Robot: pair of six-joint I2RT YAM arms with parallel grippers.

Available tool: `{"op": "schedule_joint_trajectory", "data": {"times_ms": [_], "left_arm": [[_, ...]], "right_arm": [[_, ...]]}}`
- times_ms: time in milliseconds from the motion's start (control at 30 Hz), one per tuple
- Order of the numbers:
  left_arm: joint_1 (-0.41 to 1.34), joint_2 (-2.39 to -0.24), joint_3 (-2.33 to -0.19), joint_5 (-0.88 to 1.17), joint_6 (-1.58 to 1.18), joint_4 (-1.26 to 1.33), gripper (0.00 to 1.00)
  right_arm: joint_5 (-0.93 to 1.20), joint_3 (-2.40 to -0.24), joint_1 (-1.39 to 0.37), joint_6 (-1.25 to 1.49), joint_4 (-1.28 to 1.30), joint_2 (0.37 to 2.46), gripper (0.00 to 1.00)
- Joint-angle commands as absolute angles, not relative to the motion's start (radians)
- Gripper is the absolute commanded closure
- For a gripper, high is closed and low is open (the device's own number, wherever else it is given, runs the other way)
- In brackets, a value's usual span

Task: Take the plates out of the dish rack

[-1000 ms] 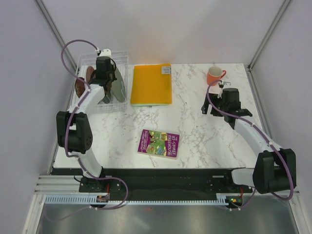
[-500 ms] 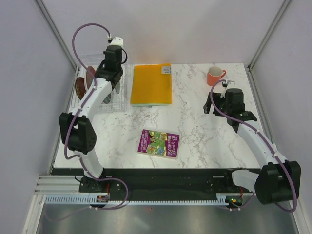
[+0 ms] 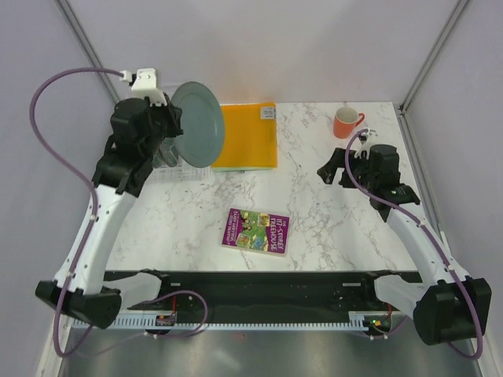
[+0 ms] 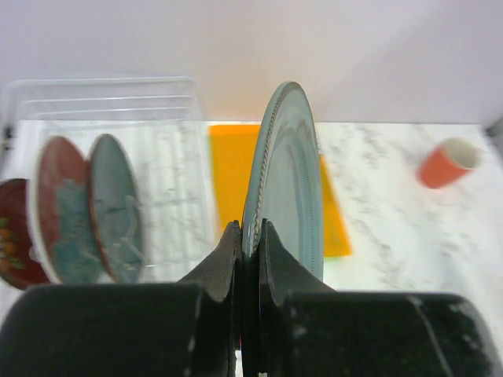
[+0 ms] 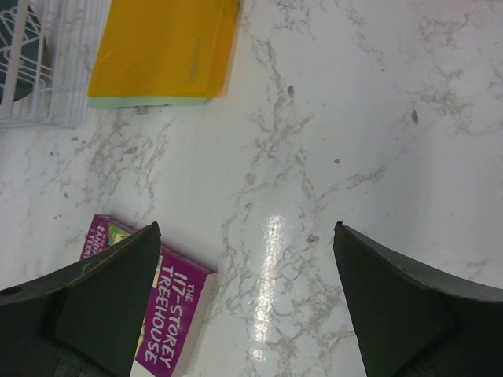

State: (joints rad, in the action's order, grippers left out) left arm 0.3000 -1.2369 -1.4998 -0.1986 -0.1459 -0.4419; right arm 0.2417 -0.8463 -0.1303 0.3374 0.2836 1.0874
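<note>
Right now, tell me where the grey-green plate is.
In the top view the grey-green plate is at the far left, held on edge in the left end effector, with the dish rack on its left and the orange folder on its right.

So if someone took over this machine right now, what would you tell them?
Left gripper: jaws shut on the grey-green plate, held on edge, out of the dish rack.
Right gripper: open, empty, above the table.
In the rack: blotched red plate, dark teal plate, dark red plate.
No plate set down yet; place this one, then unload three.
</note>
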Motion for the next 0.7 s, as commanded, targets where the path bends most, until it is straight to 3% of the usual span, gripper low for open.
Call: {"op": "schedule_joint_trajectory", "data": {"times_ms": [0, 233, 667], "left_arm": [[0.304, -1.125, -1.356, 0.067, -0.394, -0.241, 0.98], [0.305, -1.051, -1.054, 0.268, -0.652, -0.006, 0.98], [0.324, -1.06, -0.856, 0.417, -0.893, 0.353, 0.98]], "right_arm": [[0.382, -0.795, -0.15, 0.448, 0.145, 1.023, 0.02], [0.417, -0.792, -0.235, 0.54, 0.035, 1.017, 0.02], [0.425, -0.758, -0.356, 0.632, -0.208, 1.187, 0.02]]}}
